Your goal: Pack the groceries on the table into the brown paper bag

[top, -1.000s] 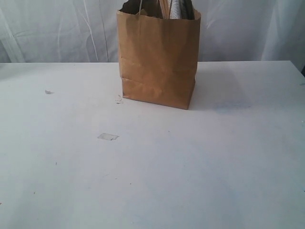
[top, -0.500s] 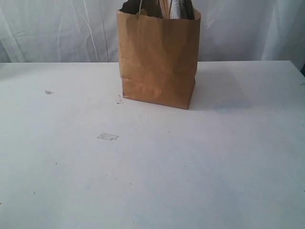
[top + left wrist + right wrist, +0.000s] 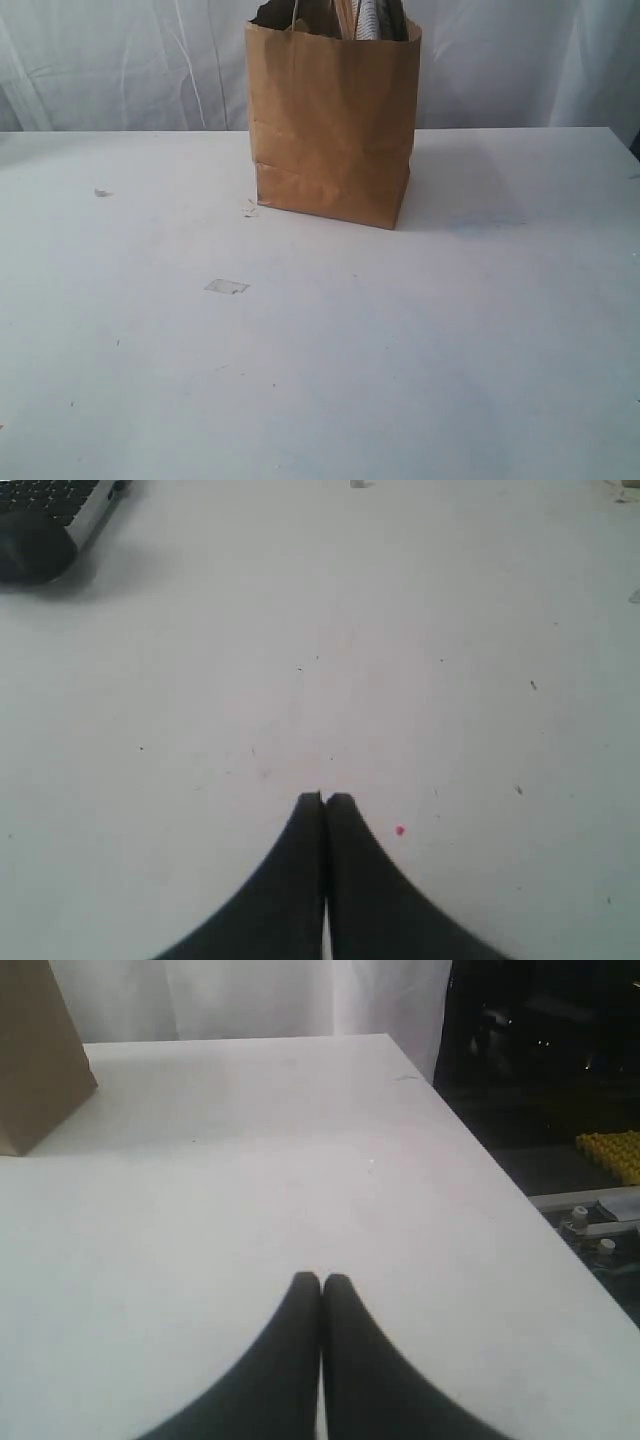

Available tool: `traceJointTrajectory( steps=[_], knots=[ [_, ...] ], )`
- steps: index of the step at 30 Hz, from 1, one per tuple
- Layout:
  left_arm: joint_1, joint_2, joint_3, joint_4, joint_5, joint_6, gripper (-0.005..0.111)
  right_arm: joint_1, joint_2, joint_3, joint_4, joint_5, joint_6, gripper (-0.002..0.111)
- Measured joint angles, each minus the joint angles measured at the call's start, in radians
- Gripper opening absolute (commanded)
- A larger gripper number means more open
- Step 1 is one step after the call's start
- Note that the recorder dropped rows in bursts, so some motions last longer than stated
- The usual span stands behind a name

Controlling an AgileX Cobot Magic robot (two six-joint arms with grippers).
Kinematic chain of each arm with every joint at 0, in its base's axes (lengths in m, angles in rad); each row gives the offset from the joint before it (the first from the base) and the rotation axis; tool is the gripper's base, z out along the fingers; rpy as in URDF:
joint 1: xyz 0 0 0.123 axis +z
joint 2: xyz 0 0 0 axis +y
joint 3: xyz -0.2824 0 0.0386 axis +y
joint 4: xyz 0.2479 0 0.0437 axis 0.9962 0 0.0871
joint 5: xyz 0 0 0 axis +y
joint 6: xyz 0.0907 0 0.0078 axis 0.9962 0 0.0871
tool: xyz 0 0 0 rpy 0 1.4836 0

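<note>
The left end effector (image 3: 322, 798) is seen fully closed, with nothing held, low over the table (image 3: 450, 630); the right end effector (image 3: 321, 1278) is closed and empty likewise, probably because nothing waits to be picked; no loose grocery item is seen on the white surface; farther away the brown paper bag (image 3: 330, 130) is stood upright, and the groceries (image 3: 368, 18) are shown only as tops at its mouth, so the packing is judged complete; the bag is plain and no writing can be read.

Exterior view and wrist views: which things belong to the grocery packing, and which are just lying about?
Job: brown paper bag, packets poking from its top, table, left gripper, right gripper.
Lying about: pale square scrap, white crumb, dark keyboard, yellow studded block beyond the table.
</note>
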Motion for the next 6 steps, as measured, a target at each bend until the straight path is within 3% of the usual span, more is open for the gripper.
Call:
traceJointTrajectory(
  steps=[6],
  knots=[
    [0.000, 0.000, 0.000, 0.002, 0.000, 0.002, 0.000, 0.000, 0.000, 0.000, 0.000, 0.000, 0.000, 0.000]
  ],
)
